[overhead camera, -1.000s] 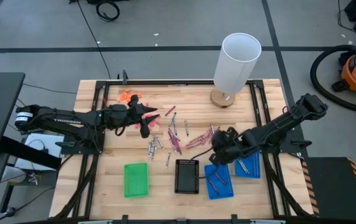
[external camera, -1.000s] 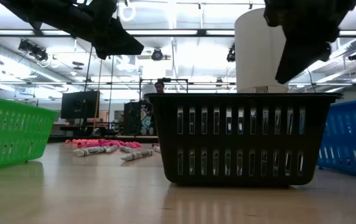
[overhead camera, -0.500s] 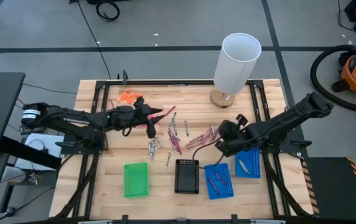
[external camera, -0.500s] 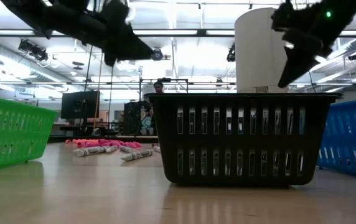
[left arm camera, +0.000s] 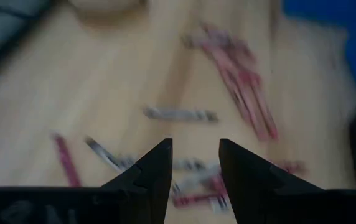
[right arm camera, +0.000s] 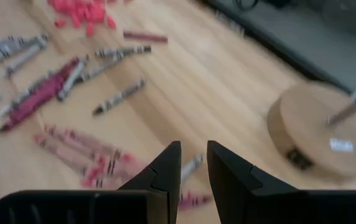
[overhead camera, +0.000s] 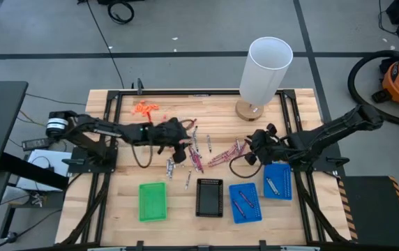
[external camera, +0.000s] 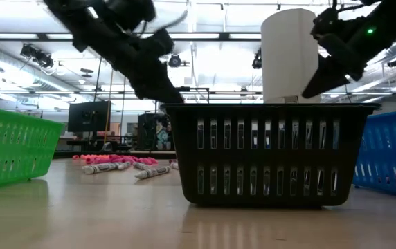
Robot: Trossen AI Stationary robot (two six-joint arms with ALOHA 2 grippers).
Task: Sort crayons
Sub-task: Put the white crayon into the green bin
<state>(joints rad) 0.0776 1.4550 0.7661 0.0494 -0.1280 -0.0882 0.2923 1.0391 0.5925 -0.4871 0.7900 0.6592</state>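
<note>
From above, the left claw hangs over the loose crayons scattered mid-table, and the right claw sits just beside the pinkish bunch at their right edge. Four trays line the near side: one green tray, one black tray and two blue trays, both blue ones already holding a few sticks. One white tube stands at the far edge. My worry: the crayons lie crossed and touching, so a pinch could lift two colours at once or roll neighbours away.

The low view shows one black tray in front, green and blue walls either side, and a small heap of crayons on the table behind; an exact count is impossible.

In the left wrist view the left claw stands parted and empty over blurred sticks; a descent here could miss.

In the right wrist view the right claw shows a narrow gap, nothing in it, above the pinkish crayons.
</note>
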